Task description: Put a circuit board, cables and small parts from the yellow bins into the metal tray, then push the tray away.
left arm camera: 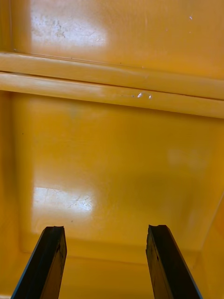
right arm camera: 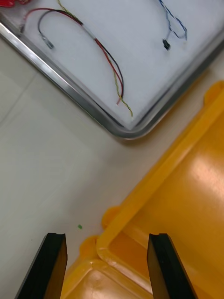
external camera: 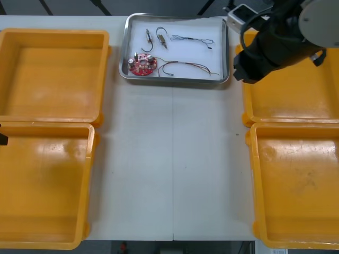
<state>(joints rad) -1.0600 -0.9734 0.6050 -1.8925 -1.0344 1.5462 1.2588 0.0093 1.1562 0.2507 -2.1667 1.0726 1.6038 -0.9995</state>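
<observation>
The light table (external camera: 169, 159) carries four bare yellow bins, two on the left (external camera: 53, 74) (external camera: 42, 190) and two on the right (external camera: 291, 100) (external camera: 296, 185). Between the far pair sits the metal tray (external camera: 190, 53), white inside. The right gripper (right arm camera: 106, 266) hangs with its jaws apart where the right bins meet, near the tray's corner. The left gripper (left arm camera: 106, 266), jaws also apart, is over a left bin's bare floor. In the tray lie the round red circuit board (external camera: 142, 64), a red and yellow cable (external camera: 185, 66), a twisted blue and white cable (external camera: 193, 39), and two small metal parts (external camera: 149, 36).
</observation>
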